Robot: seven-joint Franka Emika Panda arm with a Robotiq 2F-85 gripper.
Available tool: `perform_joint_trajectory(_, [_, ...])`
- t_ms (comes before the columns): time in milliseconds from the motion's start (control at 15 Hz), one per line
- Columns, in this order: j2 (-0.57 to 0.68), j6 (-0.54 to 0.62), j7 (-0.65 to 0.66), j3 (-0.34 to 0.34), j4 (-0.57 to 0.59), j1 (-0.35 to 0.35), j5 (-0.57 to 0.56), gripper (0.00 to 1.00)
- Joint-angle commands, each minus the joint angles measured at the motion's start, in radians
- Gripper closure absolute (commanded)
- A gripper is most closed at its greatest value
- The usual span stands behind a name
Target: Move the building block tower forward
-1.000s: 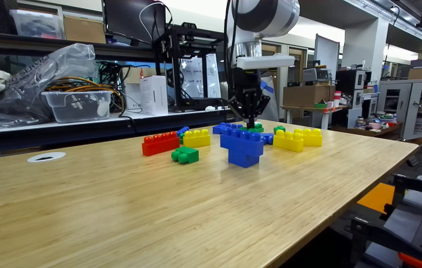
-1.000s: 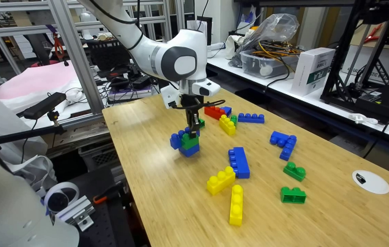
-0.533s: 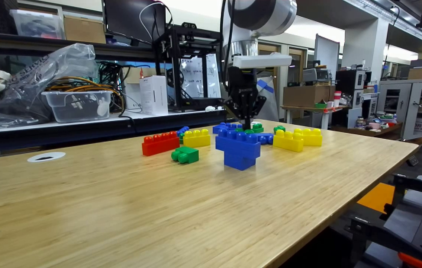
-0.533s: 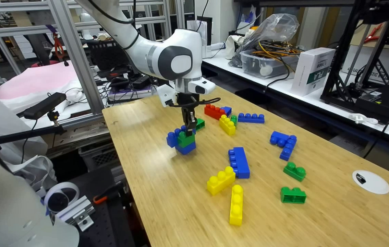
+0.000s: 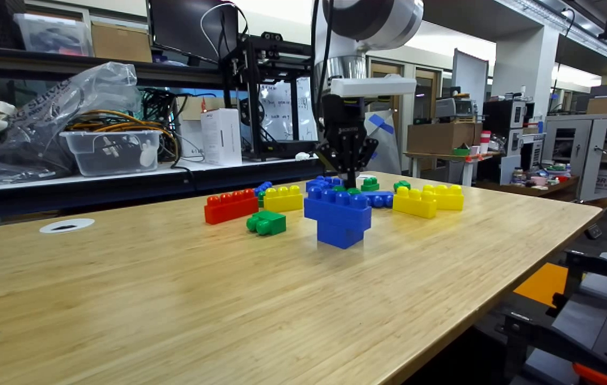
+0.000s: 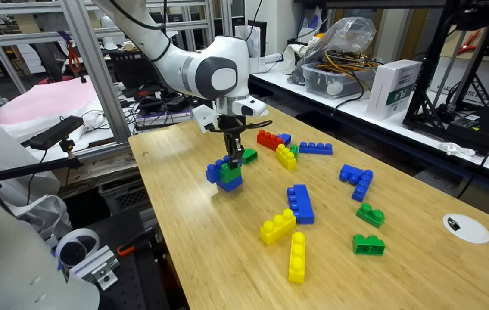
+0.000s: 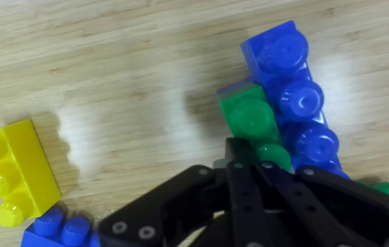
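Observation:
The building block tower (image 5: 338, 214) is a blue stack of studded bricks with a green brick (image 6: 229, 173) on its side. It stands upright and seems to rest on the table in both exterior views; it also shows in the wrist view (image 7: 300, 99). My gripper (image 6: 233, 163) points down at the green brick, its fingers together in a narrow tip. In the wrist view my gripper (image 7: 244, 152) covers the near end of the green brick and seems to touch it. The gripper's tip is partly hidden behind the tower in an exterior view (image 5: 350, 179).
A loose green brick (image 6: 249, 156) lies close beside the tower. A red brick (image 5: 231, 206), yellow bricks (image 6: 278, 226) and blue bricks (image 6: 301, 204) lie around on the table. The table's edge (image 6: 160, 219) runs along the tower's far side from the bricks.
The tower and my gripper have moved together, upper left in an exterior view and nearer and left in the opposite one. The tower stayed upright. The other bricks have not moved.

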Motion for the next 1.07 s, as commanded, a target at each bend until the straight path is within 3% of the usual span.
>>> perform_joint_trajectory(0, [-0.007,-0.021,-0.013,0.005,-0.003,0.007,-0.018,1.0])
perform_joint_trajectory(1000, [-0.039,-0.015,0.009,-0.029,-0.008,-0.005,-0.073,1.0])
